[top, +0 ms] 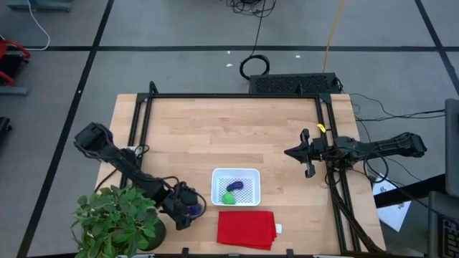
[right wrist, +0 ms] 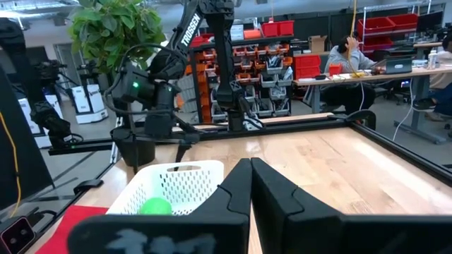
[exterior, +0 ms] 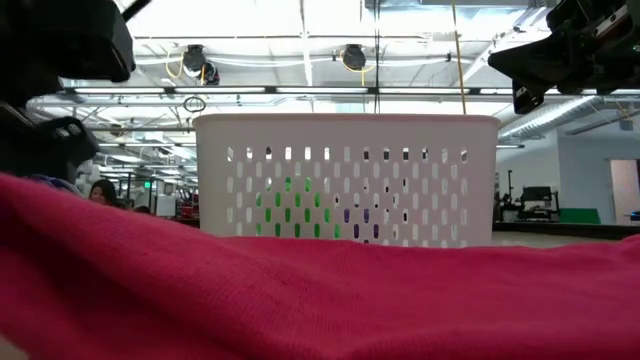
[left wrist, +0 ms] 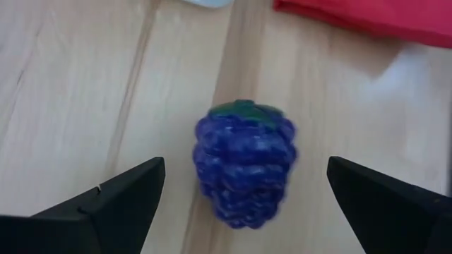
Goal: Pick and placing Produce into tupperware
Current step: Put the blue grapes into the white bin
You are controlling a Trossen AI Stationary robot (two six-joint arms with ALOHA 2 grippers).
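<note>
A dark purple roundish berry (left wrist: 245, 162) with a green cap lies on its side on the wood, left of the tupperware (top: 236, 174). My left gripper (left wrist: 246, 169) is open just above the table. Its fingers stand on either side of the berry (top: 193, 210) without touching it. The white perforated tupperware (exterior: 345, 150) holds the bright green piece (top: 228, 198) and the elongated purple piece (top: 236, 186). My right gripper (top: 290, 153) is shut and waits above the table's right part, away from the container (right wrist: 173, 185) and the green piece (right wrist: 155, 206).
A folded red cloth (top: 246, 229) lies at the near edge, just in front of the tupperware, and fills the bottom of the low view (exterior: 300, 290). A leafy potted plant (top: 118, 218) stands at the near left corner, beside the left arm. Bare wood spans the far half of the table (top: 229, 129).
</note>
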